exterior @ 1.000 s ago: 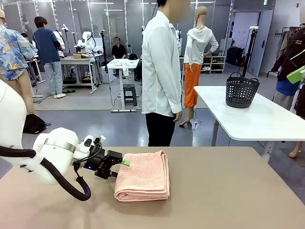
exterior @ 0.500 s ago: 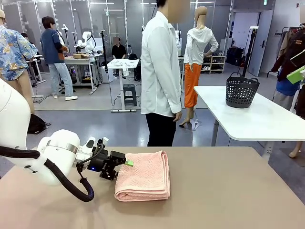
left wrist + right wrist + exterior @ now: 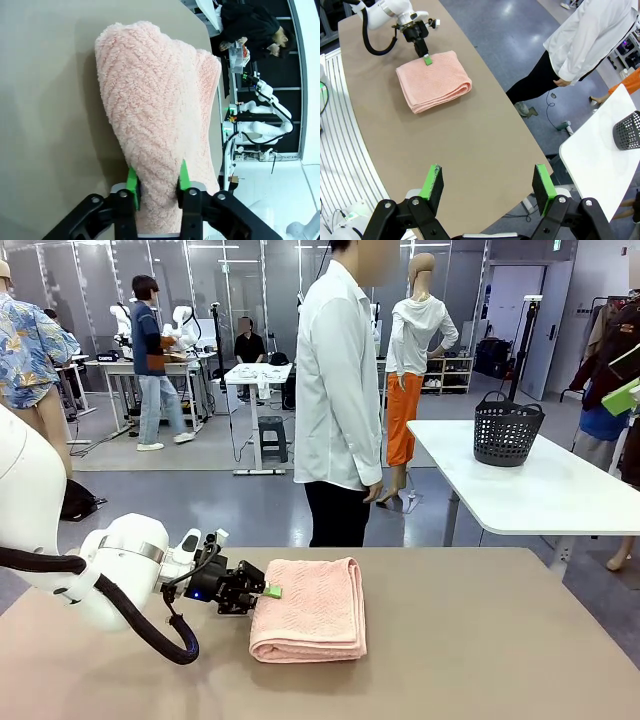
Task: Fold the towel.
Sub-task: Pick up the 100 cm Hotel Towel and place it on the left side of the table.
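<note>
Towel point(image 3: 155, 115) edge between left gripper point(image 3: 157, 186) pads, hidden below.

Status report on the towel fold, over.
Left hand pinching the folded towel at its edge. Right hand open, off the brown table. Nothing in the way.

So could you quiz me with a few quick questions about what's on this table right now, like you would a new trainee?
1. True or false: the towel lies spread out flat in a single layer.
2. Which gripper is closed on the towel's edge?
A. the left gripper
B. the right gripper
C. both
3. Fill in: the dark basket stands on the ____ table behind, not on the brown table with the towel.

Key:
1. False. It is folded into a thick stack of layers.
2. A. Its green pads pinch the towel's edge; the right gripper hangs open, well away from it.
3. white
</note>
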### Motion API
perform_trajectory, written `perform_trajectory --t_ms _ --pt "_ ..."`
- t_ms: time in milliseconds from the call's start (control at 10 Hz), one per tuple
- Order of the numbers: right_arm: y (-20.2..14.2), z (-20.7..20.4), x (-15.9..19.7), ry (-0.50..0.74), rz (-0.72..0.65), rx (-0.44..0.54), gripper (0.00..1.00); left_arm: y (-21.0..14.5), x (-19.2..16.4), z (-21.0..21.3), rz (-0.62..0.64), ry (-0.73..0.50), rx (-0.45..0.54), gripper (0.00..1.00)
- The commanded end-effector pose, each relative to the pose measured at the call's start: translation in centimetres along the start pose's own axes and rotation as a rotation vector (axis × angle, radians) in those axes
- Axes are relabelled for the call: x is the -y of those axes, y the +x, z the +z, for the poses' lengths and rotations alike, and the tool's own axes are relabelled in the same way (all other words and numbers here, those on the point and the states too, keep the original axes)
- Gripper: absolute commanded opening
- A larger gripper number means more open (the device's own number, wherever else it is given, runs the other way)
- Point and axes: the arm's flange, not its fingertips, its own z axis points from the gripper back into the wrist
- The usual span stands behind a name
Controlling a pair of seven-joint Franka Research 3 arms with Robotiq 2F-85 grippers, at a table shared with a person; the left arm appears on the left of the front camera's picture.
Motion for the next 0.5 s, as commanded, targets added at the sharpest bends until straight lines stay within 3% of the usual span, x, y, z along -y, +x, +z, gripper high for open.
perform_trajectory --t_ms 0,400 --pt "0.18 0.08 0.14 0.006 -0.001 -0.006 0.91 0.10 -0.08 -0.84 -0.024 -0.038 0.022 0.00" --pt "0.18 0.08 0.14 0.006 -0.001 -0.006 0.91 -0.29 0.19 -1.35 -0.030 -0.042 0.002 0.00"
